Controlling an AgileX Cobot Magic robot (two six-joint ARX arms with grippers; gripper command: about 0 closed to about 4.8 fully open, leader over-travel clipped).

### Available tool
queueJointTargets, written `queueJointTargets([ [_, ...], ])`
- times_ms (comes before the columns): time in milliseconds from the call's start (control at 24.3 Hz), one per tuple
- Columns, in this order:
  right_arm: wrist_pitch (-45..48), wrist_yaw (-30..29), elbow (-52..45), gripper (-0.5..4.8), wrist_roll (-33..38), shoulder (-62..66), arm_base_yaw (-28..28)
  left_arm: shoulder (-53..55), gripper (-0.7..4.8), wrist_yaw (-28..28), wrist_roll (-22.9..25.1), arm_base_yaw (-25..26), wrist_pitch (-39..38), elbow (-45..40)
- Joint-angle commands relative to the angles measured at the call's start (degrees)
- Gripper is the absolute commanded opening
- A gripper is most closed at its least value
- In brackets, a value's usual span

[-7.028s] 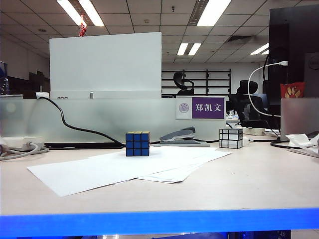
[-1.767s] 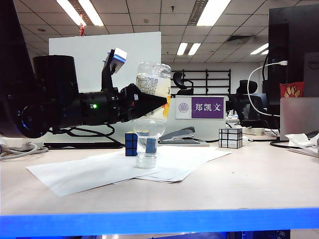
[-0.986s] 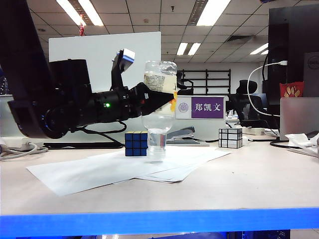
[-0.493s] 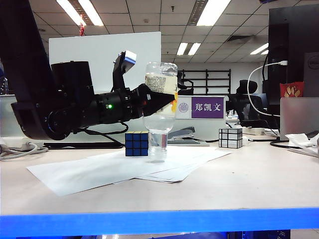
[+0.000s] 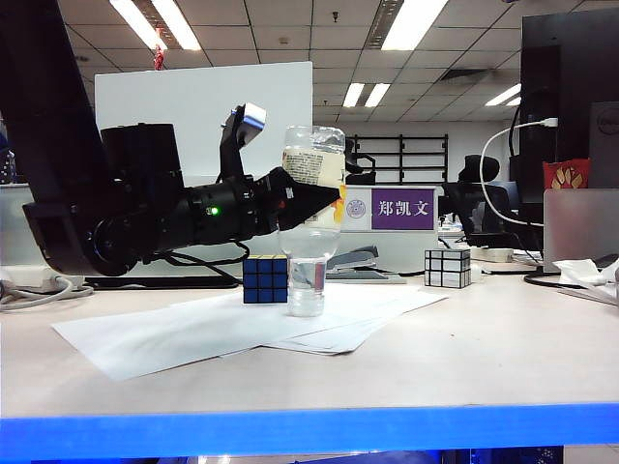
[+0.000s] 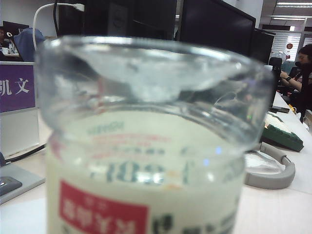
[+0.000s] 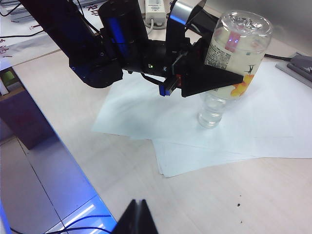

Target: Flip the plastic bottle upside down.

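- On the white paper sheets (image 5: 242,329), at 3 o'clock from the Rubik's cube (image 5: 266,279), our plastic bottle (image 5: 311,217) stands inverted — cap down, long axis vertical.
- Our left gripper (image 5: 314,193) clamps its labelled body from 9 o'clock.
- Our right gripper (image 7: 138,214) waits far off at 6 o'clock — fingers closed, empty.

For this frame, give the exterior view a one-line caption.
Left gripper holds the clear plastic bottle upside down, cap on white paper sheets.

Exterior view: low, table-edge level, facing desk partition. Left wrist view: pressed against plastic bottle (image 6: 146,146). Right wrist view: high, looking down; shares bottle, white paper sheets (image 7: 273,131) with exterior.
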Motion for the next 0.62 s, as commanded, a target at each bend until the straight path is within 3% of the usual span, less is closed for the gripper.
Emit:
queueJointTargets([
  [41, 1.14, -0.24, 0.20, -0.09, 0.26, -0.11, 0.09, -0.28, 0.00, 0.17, 0.24, 0.11, 2.08, 0.33],
  [82, 1.14, -0.24, 0.20, -0.09, 0.26, -0.11, 0.09, -0.28, 0.14, 0.17, 0.24, 0.11, 2.08, 0.33],
  [164, 1.14, -0.24, 0.20, -0.09, 0.26, -0.11, 0.09, -0.28, 1.00, 0.17, 0.22, 0.11, 2.03, 0.33],
  [247, 1.14, -0.24, 0.20, -0.09, 0.26, -0.11, 0.09, -0.28, 1.53, 0.17, 0.17, 0.11, 1.99, 0.33],
  [452, 1.14, -0.24, 0.20, -0.09, 0.26, -0.11, 0.09, -0.28, 1.68, 0.44, 0.15, 0.11, 1.97, 0.33],
  [617, 1.14, -0.24, 0.20, -0.09, 0.26, -0.11, 0.09, -0.28, 3.13, 0.44, 0.02, 0.11, 1.95, 0.33],
])
